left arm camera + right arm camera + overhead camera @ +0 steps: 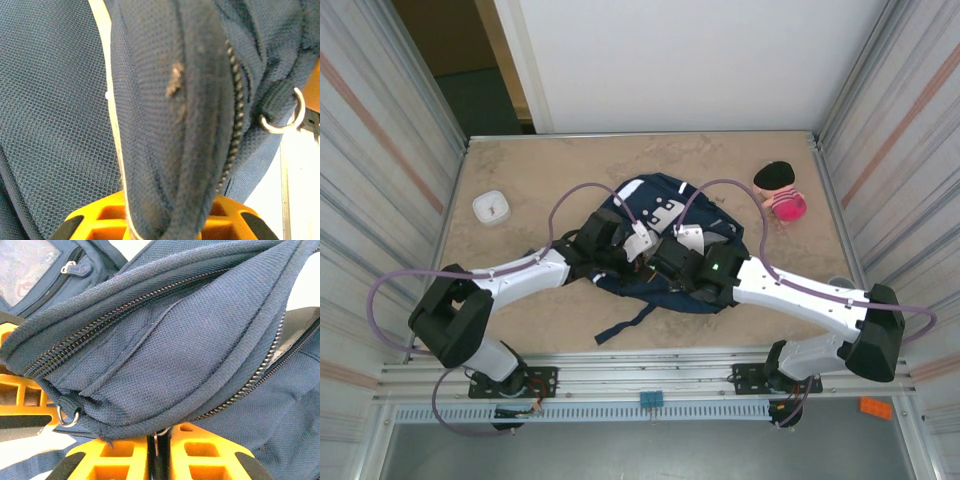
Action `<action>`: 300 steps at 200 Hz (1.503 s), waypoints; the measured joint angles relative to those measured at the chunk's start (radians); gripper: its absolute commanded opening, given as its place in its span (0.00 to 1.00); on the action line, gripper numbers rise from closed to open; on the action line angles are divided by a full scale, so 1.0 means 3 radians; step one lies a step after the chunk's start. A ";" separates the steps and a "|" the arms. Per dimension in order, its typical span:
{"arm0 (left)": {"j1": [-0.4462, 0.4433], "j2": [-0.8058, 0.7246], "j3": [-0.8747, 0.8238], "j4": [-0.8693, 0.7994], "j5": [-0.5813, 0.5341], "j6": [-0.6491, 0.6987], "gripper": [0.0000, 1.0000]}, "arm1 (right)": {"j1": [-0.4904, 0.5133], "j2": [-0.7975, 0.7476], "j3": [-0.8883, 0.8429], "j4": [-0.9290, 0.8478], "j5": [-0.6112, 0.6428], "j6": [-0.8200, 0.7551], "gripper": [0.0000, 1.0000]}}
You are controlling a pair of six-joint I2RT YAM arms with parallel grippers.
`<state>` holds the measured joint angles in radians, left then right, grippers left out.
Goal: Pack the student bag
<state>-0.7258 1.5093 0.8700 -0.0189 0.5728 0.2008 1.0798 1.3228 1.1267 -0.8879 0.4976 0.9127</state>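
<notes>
two grippers meet on the student bag (660, 195), which lies crumpled at the centre of the table (550, 170) in the top view. the left gripper (160, 222) is clamped on a fold of its navy fabric beside the zip. the right gripper (159, 455) has its orange fingers (115, 460) pressed nearly together, pinching the zip's black pull tab.

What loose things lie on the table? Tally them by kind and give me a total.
backpack: 1
white tub: 1
striped black-topped item: 1
Total: 3
</notes>
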 measured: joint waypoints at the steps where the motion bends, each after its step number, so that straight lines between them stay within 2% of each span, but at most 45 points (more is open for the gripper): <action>1: 0.0000 0.0000 0.0000 0.0000 -0.0001 0.0000 0.00 | -0.0001 0.0000 0.0003 -0.0001 0.0000 0.0000 0.10; 27: 0.0005 0.0000 0.0005 -0.0018 -0.0019 0.0015 0.00 | -0.0085 -0.0004 0.0023 -0.0025 -0.0169 -0.0046 0.08; 78: 0.0023 0.0000 0.0010 -0.0069 -0.0065 0.0158 0.00 | -0.0623 -0.0122 0.0028 0.0045 -0.1200 -0.0427 0.09; 114: 0.0023 0.0000 0.0018 -0.0076 -0.0060 0.0193 0.00 | -0.0884 -0.0249 -0.0121 0.0191 -0.1677 -0.0591 0.14; 148: 0.0052 -0.0001 0.0017 -0.0122 -0.0061 0.0202 0.00 | -0.0955 -0.0252 -0.0144 0.0187 -0.1776 -0.0666 0.21; 163: 0.0064 -0.0001 0.0017 -0.0125 -0.0061 0.0212 0.00 | -0.0961 -0.0252 -0.0149 0.0187 -0.1769 -0.0692 0.21; 201: 0.0064 -0.0001 0.0017 -0.0122 -0.0064 0.0214 0.00 | -0.0942 -0.0264 -0.0149 0.0214 -0.1773 -0.0740 0.02; 247: 0.0062 -0.0004 0.0017 -0.0121 -0.0078 0.0228 0.00 | -0.0968 -0.0352 -0.0155 0.0216 -0.1808 -0.0805 0.00; 269: 0.0062 -0.0027 0.0017 -0.0112 -0.0113 0.0271 0.00 | -0.1125 -0.0427 -0.0174 0.0193 -0.1888 -0.0917 0.00; 300: 0.0066 -0.0085 -0.0047 -0.0137 -0.0206 0.0394 0.00 | -0.1587 -0.0603 -0.0249 0.0032 -0.2005 -0.1165 0.00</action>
<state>-0.7059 1.4837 0.8558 -0.0601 0.5110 0.3191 0.6037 1.1419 1.0519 -0.8783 -0.1040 0.5632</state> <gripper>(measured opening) 0.154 0.071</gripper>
